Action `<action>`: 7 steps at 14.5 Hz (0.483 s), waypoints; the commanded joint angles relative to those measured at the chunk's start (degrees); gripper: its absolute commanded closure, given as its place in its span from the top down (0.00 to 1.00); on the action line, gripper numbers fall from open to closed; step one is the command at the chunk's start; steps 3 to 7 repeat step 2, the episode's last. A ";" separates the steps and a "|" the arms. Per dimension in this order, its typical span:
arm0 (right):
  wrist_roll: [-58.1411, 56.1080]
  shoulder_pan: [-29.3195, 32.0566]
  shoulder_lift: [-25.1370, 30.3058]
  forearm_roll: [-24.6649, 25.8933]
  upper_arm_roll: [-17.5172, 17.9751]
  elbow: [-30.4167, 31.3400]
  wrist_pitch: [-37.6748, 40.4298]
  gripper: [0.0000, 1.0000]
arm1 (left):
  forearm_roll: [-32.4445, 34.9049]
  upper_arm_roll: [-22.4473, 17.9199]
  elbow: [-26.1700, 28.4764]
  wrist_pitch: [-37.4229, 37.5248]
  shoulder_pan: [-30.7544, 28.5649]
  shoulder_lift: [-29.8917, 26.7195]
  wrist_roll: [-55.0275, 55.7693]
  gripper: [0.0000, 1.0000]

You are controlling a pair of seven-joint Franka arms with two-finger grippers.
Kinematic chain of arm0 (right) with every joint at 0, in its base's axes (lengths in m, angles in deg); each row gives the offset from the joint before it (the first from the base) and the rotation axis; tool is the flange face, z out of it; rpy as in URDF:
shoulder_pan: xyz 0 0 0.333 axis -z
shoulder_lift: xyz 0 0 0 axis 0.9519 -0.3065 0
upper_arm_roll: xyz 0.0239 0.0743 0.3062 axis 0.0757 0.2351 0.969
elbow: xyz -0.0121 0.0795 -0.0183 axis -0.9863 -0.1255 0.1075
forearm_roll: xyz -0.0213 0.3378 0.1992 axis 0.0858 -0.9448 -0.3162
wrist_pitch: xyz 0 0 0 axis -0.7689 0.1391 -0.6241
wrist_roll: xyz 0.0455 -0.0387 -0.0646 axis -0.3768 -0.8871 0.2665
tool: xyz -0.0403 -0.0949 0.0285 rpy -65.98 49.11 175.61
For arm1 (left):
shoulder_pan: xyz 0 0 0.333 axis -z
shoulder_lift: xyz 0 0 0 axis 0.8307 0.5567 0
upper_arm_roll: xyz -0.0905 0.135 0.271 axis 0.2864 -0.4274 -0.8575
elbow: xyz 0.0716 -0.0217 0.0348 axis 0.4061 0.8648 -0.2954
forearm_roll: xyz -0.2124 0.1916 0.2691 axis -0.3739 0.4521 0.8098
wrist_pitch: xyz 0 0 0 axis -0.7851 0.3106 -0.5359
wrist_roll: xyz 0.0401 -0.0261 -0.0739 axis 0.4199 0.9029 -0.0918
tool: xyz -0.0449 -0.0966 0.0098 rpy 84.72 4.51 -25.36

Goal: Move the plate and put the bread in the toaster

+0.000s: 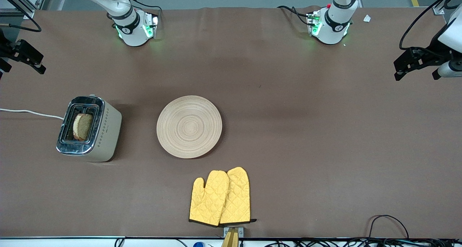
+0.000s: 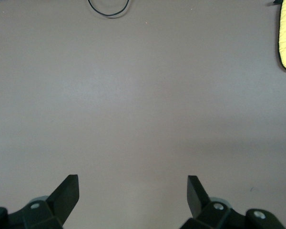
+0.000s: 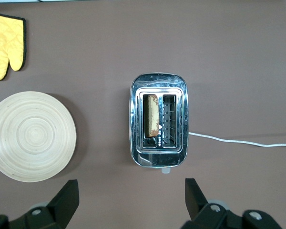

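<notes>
The right wrist view shows the brown speckled bread slice [image 3: 152,121] upright in the cream chrome-topped toaster [image 3: 158,119] slot nearer the round wooden plate [image 3: 32,136]; the front view shows the toaster's dotted side. Left end effector [image 2: 132,193] and right end effector [image 3: 132,196] are spread, empty.

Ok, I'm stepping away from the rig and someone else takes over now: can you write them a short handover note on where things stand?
Left gripper: open, holding nothing, waiting over bare table at the left arm's end.
Right gripper: open, holding nothing, up at the right arm's end of the table.
Brown speckled bread slice: standing in one slot of the cream-beige chrome-topped toaster.
Round light wooden plate: bare, mid-table, beside the toaster.
Yellow quilted oven mitts: nearer the front camera than the plate.
Done: bread is in the toaster. Left: nothing visible.
</notes>
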 commanded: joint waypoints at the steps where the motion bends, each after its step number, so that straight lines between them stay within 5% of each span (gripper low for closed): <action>1: -1.76 0.39 0.98 -1.19 0.02 1.11 -0.18 0.98 | -1.09 0.24 -0.16 1.42 0.25 0.01 -0.63 1.00; 7: -1.77 0.39 0.98 -1.11 0.02 1.03 0.08 0.99 | -2.23 0.24 -0.16 1.51 0.17 0.53 -0.63 1.00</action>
